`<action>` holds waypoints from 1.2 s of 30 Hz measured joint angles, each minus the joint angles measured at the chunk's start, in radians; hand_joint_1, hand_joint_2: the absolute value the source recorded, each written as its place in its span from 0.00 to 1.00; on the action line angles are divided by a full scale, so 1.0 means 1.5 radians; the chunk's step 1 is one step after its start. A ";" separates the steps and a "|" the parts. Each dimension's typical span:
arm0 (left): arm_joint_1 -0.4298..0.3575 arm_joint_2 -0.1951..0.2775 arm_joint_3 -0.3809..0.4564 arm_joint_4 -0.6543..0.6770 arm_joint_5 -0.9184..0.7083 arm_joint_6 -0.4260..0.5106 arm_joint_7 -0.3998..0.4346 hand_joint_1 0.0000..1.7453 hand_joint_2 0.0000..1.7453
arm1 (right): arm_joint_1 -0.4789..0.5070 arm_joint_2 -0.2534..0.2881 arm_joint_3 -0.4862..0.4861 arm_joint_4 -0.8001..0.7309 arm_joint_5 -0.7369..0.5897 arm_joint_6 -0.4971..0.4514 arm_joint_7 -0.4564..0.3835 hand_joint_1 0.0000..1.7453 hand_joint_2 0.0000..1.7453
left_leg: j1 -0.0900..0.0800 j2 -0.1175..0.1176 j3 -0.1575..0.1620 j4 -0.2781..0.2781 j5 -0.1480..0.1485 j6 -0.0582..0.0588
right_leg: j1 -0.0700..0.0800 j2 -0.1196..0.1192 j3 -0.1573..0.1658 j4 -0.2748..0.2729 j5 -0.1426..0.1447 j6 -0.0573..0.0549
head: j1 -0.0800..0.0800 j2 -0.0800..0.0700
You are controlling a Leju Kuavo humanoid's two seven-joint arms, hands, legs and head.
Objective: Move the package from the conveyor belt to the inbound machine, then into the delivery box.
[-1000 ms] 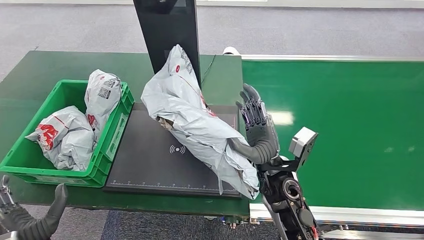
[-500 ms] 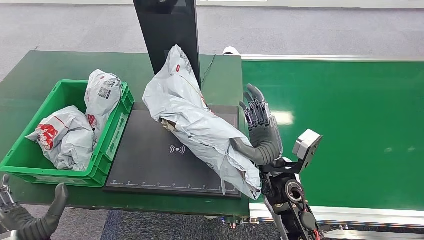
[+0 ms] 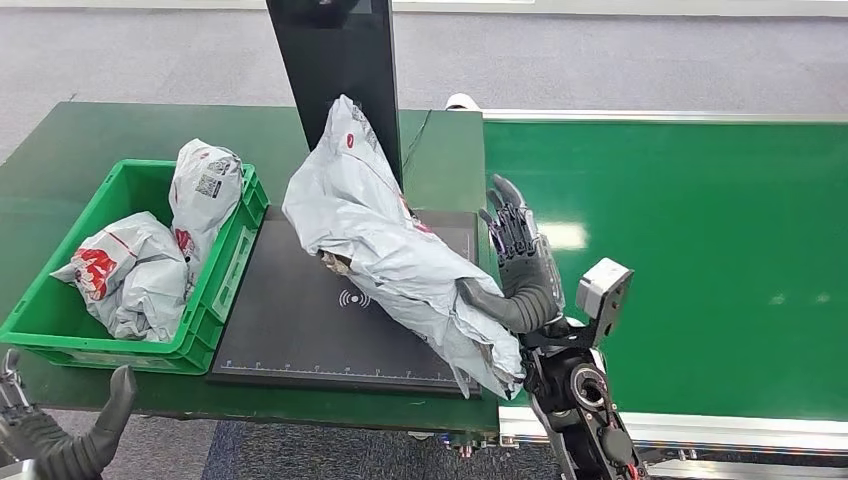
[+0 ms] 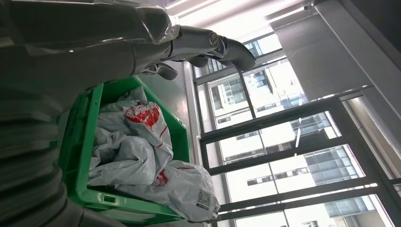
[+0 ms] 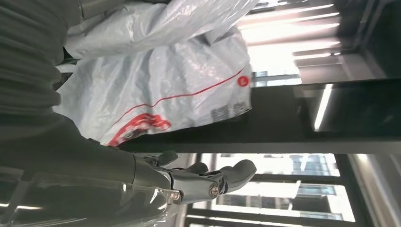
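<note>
A long grey plastic package (image 3: 390,240) lies slanted across the black inbound machine pad (image 3: 290,330), its top end leaning on the black upright screen post (image 3: 335,60). My right hand (image 3: 518,265) stands at the package's lower right side, between pad and conveyor belt (image 3: 700,250). Its thumb touches the package and its fingers (image 3: 508,215) point straight up, apart from it. In the right wrist view the package (image 5: 165,80) lies beside the outstretched right hand (image 5: 189,177). My left hand (image 3: 60,445) hangs low at the near left, open and holding nothing.
The green delivery box (image 3: 60,340) stands left of the pad on the green table, with two grey packages (image 3: 135,270) in it. The left wrist view looks into the same box (image 4: 80,142) from above. The belt surface to the right is bare.
The package lies in much the same place on the pad. My right hand drifted a little right, then back, fingers staying straight. The left hand has not moved.
</note>
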State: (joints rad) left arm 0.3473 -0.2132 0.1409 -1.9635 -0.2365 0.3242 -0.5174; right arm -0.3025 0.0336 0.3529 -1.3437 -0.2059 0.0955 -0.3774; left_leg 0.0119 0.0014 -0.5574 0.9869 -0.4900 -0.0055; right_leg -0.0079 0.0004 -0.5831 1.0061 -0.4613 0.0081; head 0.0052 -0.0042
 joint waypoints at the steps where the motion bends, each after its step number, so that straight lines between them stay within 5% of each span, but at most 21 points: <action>1: 0.000 0.000 0.000 0.000 -0.001 0.000 0.001 0.00 1.00 | 0.000 -0.003 0.000 0.001 0.019 -0.002 0.017 0.00 1.00 | 0.000 0.000 0.000 0.000 0.000 0.000 | 0.000 0.000 0.000 0.000 0.000 0.000 | 0.000 0.000; 9: -0.003 0.007 -0.012 -0.003 -0.007 0.001 0.024 0.00 1.00 | -0.069 -0.041 0.016 0.121 0.272 -0.002 0.177 0.00 1.00 | 0.000 0.000 0.000 0.000 0.000 0.000 | 0.000 0.000 0.001 0.000 0.000 0.000 | 0.000 0.000; 18: -0.005 0.014 -0.026 -0.006 -0.012 0.002 0.034 0.00 1.00 | -0.137 -0.054 0.035 0.270 0.420 -0.028 0.212 0.00 1.00 | 0.000 0.000 0.001 0.000 0.000 0.000 | 0.000 0.000 0.001 0.000 0.000 0.000 | 0.000 0.000; 24: -0.005 0.014 -0.032 -0.007 -0.019 0.001 0.039 0.00 1.00 | -0.137 -0.055 0.024 0.287 0.420 -0.022 0.195 0.00 1.00 | 0.000 0.000 0.001 0.000 0.000 0.000 | 0.000 0.000 0.001 0.000 0.000 0.000 | 0.000 0.000; 36: -0.016 0.014 -0.034 -0.007 -0.017 0.000 0.033 0.00 1.00 | -0.093 -0.047 -0.064 0.229 0.171 0.077 0.064 0.00 1.00 | 0.000 0.000 0.001 0.000 0.000 0.000 | 0.000 0.000 0.001 0.000 0.000 0.000 | 0.000 0.000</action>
State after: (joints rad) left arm 0.3237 -0.1924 0.0906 -1.9741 -0.2613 0.3241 -0.4682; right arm -0.4413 -0.0363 0.2562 -1.0001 0.0511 0.2104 -0.2807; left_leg 0.0119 0.0010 -0.5558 0.9869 -0.4899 -0.0053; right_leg -0.0079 0.0002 -0.5810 1.0061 -0.4612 0.0082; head 0.0050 -0.0042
